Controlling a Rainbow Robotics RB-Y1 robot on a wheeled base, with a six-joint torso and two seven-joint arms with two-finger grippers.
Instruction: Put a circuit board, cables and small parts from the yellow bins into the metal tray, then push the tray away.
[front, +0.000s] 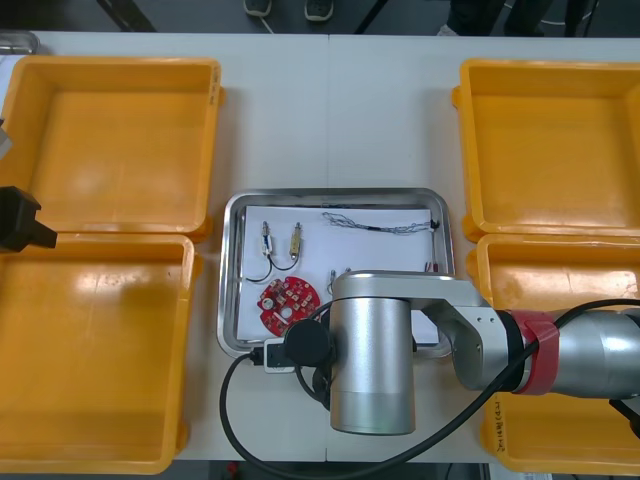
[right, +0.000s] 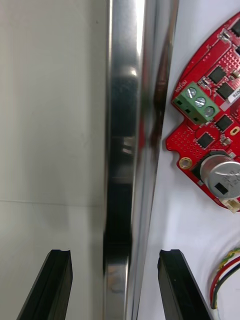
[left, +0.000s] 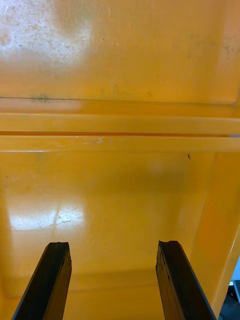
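At the metal tray's (front: 229, 290) near rim, right fingers (right: 56, 285) straddle it — apart.

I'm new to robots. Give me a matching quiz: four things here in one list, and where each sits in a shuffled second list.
1. circuit board
2. right tool
3. left tool
4. twisted cable

A. open, above a yellow bin
B. open, astride the metal tray's near rim
C. inside the tray, by its far rim
D. inside the tray, by its near rim

Pairs: 1-D, 2-B, 3-A, 4-C.
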